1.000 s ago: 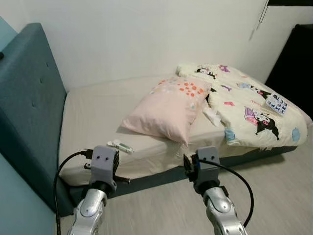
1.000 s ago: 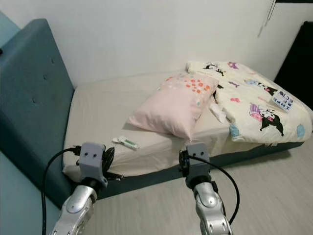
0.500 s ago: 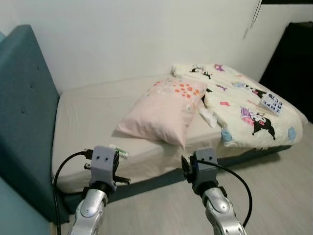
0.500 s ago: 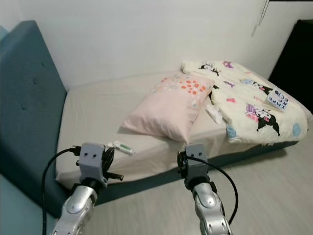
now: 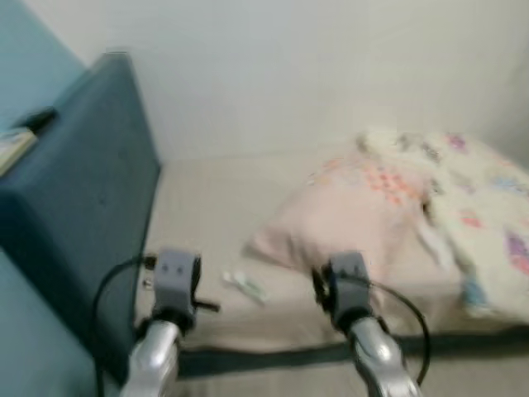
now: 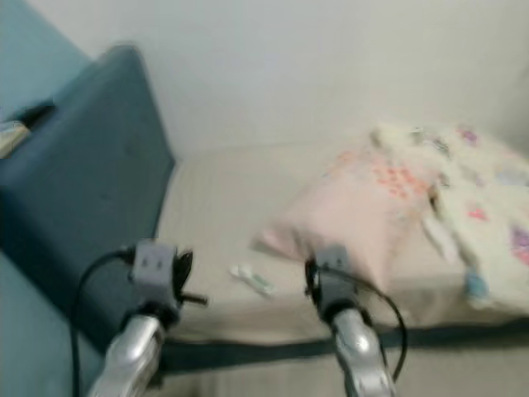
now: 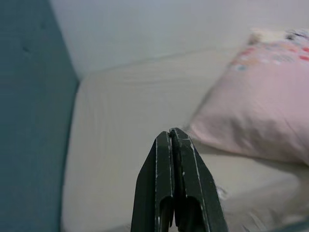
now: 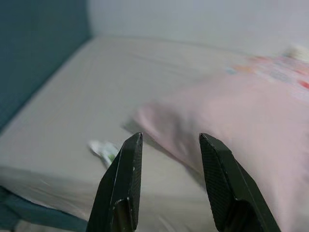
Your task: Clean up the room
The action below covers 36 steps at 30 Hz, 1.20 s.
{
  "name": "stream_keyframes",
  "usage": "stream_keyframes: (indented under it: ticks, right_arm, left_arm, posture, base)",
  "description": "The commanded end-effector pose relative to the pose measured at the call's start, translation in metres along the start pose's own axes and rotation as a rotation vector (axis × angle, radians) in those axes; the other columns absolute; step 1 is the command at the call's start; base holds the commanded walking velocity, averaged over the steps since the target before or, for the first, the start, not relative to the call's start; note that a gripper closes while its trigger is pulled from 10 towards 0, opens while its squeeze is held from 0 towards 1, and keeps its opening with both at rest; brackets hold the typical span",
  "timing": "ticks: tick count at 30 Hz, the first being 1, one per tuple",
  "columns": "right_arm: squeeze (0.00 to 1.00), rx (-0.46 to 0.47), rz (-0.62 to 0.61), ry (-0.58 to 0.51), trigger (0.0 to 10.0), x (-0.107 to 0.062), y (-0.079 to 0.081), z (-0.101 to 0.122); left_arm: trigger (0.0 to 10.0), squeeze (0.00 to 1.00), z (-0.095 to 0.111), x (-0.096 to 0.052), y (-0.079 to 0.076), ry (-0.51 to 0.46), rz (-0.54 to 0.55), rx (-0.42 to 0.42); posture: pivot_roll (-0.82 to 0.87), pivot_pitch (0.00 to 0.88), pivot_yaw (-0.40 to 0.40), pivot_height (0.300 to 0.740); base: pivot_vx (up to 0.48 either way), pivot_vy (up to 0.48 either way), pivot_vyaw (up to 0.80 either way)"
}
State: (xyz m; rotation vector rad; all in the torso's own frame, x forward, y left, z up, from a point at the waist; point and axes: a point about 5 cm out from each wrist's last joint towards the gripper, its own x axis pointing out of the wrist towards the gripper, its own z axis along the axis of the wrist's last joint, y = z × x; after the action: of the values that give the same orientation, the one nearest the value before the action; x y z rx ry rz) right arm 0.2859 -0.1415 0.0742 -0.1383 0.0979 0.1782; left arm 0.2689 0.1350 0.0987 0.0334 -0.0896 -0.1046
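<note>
Both grippers hold nothing: left gripper (image 7: 173,140) pressed together, right gripper (image 8: 171,145) spread.

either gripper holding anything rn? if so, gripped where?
Nothing held. Left gripper is shut on nothing; right gripper is open, hovering over the bed near the pink pillow.

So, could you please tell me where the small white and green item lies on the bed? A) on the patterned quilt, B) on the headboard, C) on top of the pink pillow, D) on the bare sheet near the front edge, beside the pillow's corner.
D: the small white and green item lies on the bare sheet, just off the pink pillow's near corner.
</note>
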Motion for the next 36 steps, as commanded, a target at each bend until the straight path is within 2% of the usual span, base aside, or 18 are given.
stream_keyframes:
  ticks: [1, 9, 16, 27, 36]
  right_arm:
    - [0.00, 0.024, 0.004, 0.008, 10.0, -0.0008, 0.0026, -0.0028]
    - [0.00, -0.037, 0.034, 0.018, 10.0, 0.0000, 0.0050, -0.0033]
    - [0.00, -0.005, 0.033, 0.014, 10.0, -0.0001, 0.0056, -0.0033]
    - [0.00, -0.005, 0.029, 0.019, 10.0, -0.0003, 0.0047, -0.0040]
    - [0.00, -0.004, 0.031, 0.019, 10.0, 0.0006, 0.0052, -0.0037]
  left_arm:
    - [10.0, 0.00, -0.0040, -0.0026, 0.0036, 0.019, 0.009, 0.010]
    - [10.0, 0.00, -0.0040, -0.0026, 0.0051, 0.019, 0.017, 0.013]
    - [10.0, 0.00, -0.0040, -0.0034, 0.0059, 0.020, 0.022, 0.013]
    - [10.0, 0.00, -0.0033, -0.0020, 0.0073, 0.018, 0.024, 0.014]
    - [10.0, 0.00, -0.0042, -0.0028, 0.0096, 0.019, 0.039, 0.028]
  posture:
    - [0.03, 0.023, -0.023, 0.740]
    - [0.03, 0.027, -0.028, 0.740]
    - [0.03, 0.030, -0.027, 0.740]
    - [0.03, 0.033, -0.024, 0.740]
    - [0.03, 0.035, -0.024, 0.740]
  base:
    - [0.341, 0.000, 0.00]
    - [0.333, 0.000, 0.00]
    - [0.313, 0.000, 0.00]
    - [0.300, 0.000, 0.00]
    - [0.000, 0.000, 0.00]
